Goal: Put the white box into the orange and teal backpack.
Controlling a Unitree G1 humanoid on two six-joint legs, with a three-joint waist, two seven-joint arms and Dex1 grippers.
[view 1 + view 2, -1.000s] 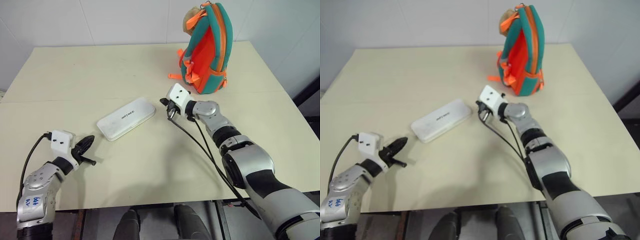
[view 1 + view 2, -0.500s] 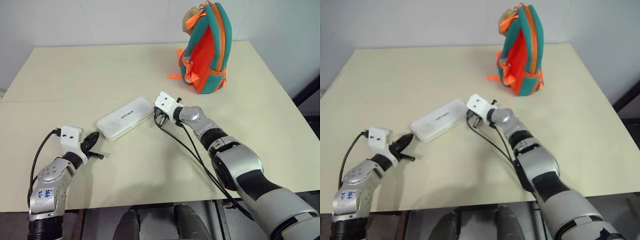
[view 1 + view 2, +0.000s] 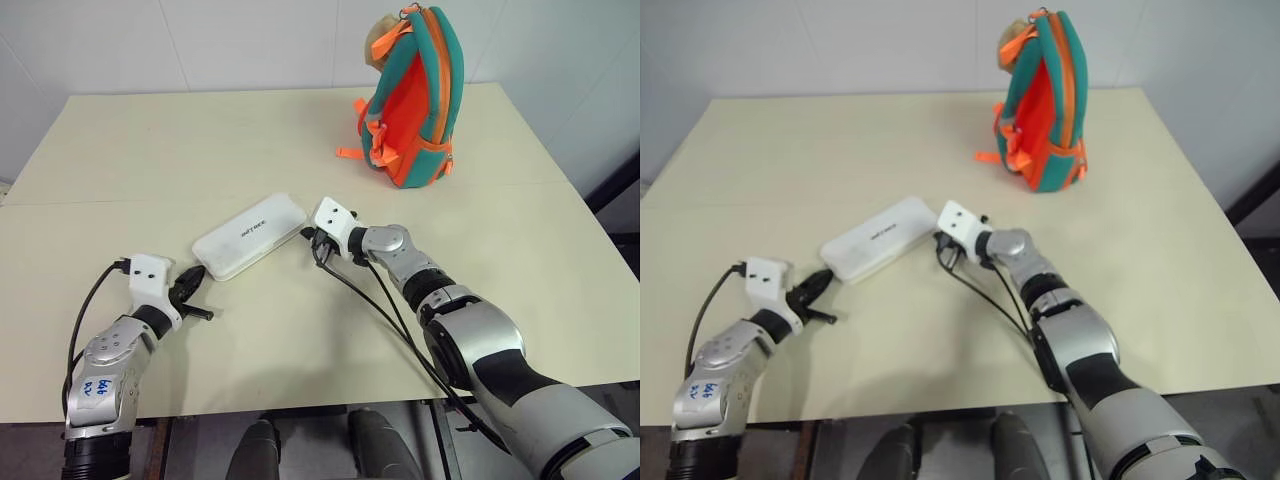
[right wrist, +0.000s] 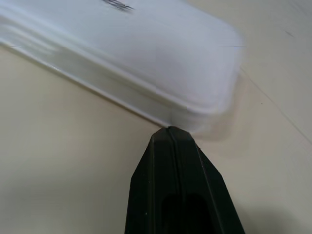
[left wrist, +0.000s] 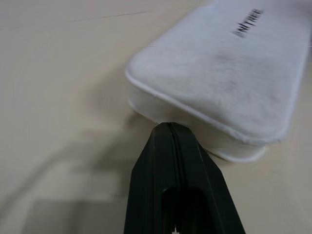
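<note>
Both grippers are closing in w/ fingers pressed together: right gripper [image 3: 312, 243] now at the white box's [image 3: 250, 236] far end, left gripper [image 3: 190, 283] at its near corner. Box is lying flat on surface [image 3: 150, 150], orange and teal backpack [image 3: 412, 98] well beyond right gripper. Prob. bracketing the box for a two-ended lift.

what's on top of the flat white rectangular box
Only small dark lettering shows on the flat white rectangular box; nothing rests on it. Its underside lies hidden against the beige table.
</note>
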